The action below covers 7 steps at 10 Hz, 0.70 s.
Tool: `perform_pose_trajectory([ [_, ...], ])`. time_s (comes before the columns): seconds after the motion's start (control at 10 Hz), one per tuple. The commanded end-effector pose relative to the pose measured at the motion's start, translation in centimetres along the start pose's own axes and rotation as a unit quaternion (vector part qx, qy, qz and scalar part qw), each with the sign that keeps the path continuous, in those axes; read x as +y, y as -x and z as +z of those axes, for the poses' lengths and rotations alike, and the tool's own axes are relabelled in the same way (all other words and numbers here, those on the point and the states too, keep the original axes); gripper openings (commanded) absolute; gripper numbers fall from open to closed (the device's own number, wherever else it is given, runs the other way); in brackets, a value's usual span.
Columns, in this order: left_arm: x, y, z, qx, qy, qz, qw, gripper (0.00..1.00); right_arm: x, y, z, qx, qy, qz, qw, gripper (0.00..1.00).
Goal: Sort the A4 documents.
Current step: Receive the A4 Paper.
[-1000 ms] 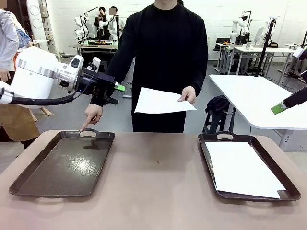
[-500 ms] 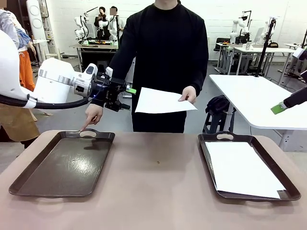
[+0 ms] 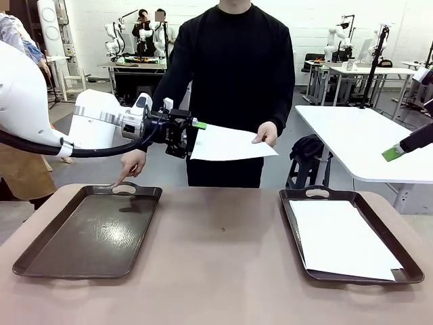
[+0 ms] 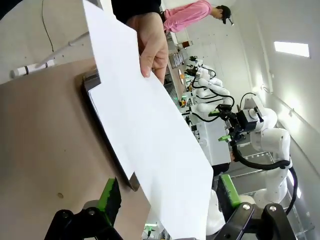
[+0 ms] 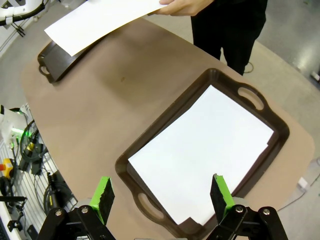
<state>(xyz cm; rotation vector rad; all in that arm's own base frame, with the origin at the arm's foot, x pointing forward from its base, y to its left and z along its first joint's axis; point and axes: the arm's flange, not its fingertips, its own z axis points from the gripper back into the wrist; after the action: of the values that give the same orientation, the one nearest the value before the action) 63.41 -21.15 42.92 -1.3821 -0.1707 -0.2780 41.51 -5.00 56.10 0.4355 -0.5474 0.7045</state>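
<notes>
One loose A4 sheet (image 3: pixel 230 143) is held out flat above the far edge of the desk (image 3: pixel 216 271) by the person's hand (image 3: pixel 265 133), its long axis running across the desk from left to right. The left end effector (image 3: pixel 191 137) is seen just at the sheet's near short edge, its jaws spread wide and nothing grasped; in the left wrist view the paper lies between the two green pads (image 4: pixel 109 194) without a clear touch. It is judged the nearer arm for the take. The right end effector (image 5: pixel 162 192) is released too and hangs over the right tray (image 3: pixel 406 273), in which overlapping sheets lie. The left tray (image 3: pixel 88 267), at whose far rim the person's other hand (image 3: pixel 130 162) points, holds no paper.
</notes>
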Motion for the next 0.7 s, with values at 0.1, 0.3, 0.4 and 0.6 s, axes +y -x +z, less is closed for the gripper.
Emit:
perform_pose_trajectory([
  [0.1, 0.75, -1.08, -0.66, -0.004, 0.017, 0.038, 0.999, 1.0, -0.04, 0.01, -0.05, -0.002, -0.003, 0.001, 1.0, 1.0],
  [0.3, 0.96, -0.9, -0.97, -0.009, 0.042, 0.049, 0.998, 1.0, -0.04, 0.01, -0.05, -0.002, -0.003, 0.001, 1.0, 1.0],
  [0.4, 0.96, -0.8, -1.14, -0.012, 0.046, 0.047, 0.998, 0.95, -0.04, 0.01, -0.05, -0.002, -0.003, 0.001, 1.0, 1.0],
  [0.6, 1.12, -0.54, -1.35, -0.013, 0.047, 0.049, 0.998, 0.75, -0.04, 0.01, -0.05, -0.002, -0.003, 0.001, 1.0, 1.0],
])
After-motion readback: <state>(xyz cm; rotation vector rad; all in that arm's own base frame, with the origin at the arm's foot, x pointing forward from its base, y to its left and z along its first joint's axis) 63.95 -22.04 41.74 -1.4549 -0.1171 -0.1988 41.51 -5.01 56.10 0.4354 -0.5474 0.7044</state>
